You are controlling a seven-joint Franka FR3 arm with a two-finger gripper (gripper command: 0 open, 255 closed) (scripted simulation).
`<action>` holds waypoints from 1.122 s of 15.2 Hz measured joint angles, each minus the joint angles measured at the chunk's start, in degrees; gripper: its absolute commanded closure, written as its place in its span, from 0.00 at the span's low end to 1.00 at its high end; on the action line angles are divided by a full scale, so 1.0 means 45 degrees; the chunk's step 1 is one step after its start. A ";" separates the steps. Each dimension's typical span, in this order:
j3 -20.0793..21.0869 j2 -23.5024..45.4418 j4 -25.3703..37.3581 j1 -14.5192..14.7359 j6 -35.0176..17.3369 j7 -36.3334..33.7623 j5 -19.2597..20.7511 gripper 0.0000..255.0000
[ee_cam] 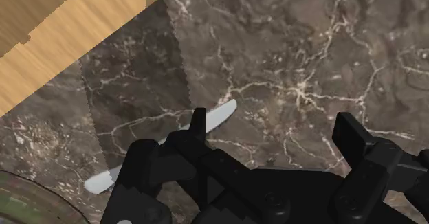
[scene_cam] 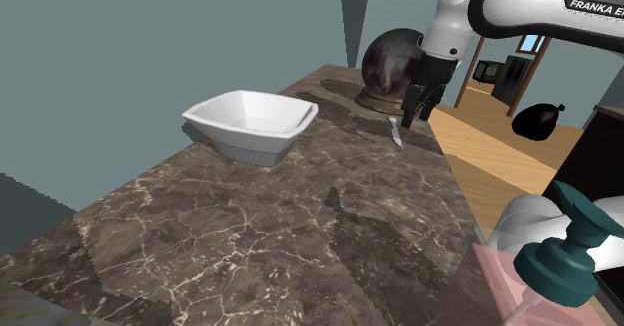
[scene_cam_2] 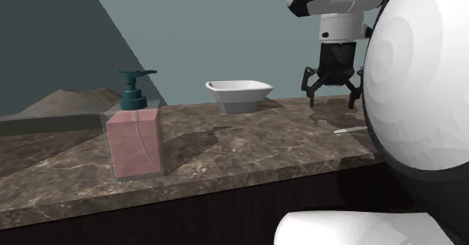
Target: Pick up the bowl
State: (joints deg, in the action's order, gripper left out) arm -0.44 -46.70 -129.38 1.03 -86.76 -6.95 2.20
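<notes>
Your jaws stand wide open and empty, hanging over a knife [ee_cam: 218,114] on the tabletop [scene_cam: 270,234]. You see the white bowl [scene_cam: 250,124] upright on that tabletop, well apart from them, toward the shoulder view's left

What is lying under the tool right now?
A pale knife lies on the marble counter below the open tool. The tool's body covers the knife's middle part.
</notes>
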 measured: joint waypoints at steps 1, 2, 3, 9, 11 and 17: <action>0.0000 0.0000 0.0000 0.0000 0.0000 0.0000 0.0000 0.00; -0.0030 0.0192 0.0104 0.0065 -0.0058 0.0058 -0.0102 0.00; -0.0078 0.0625 0.0392 0.0165 -0.0160 0.0149 -0.0260 0.00; -0.0596 0.3534 0.2604 0.0894 -0.0405 0.1138 -0.1501 0.00; -0.0760 0.4755 0.3571 0.1143 -0.0491 0.1519 -0.1995 0.00; -0.1141 0.7917 0.6905 0.1707 0.0314 0.2601 -0.3609 0.00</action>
State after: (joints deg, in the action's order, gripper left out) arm -5.57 -11.08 -98.31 8.71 -85.34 4.76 -14.05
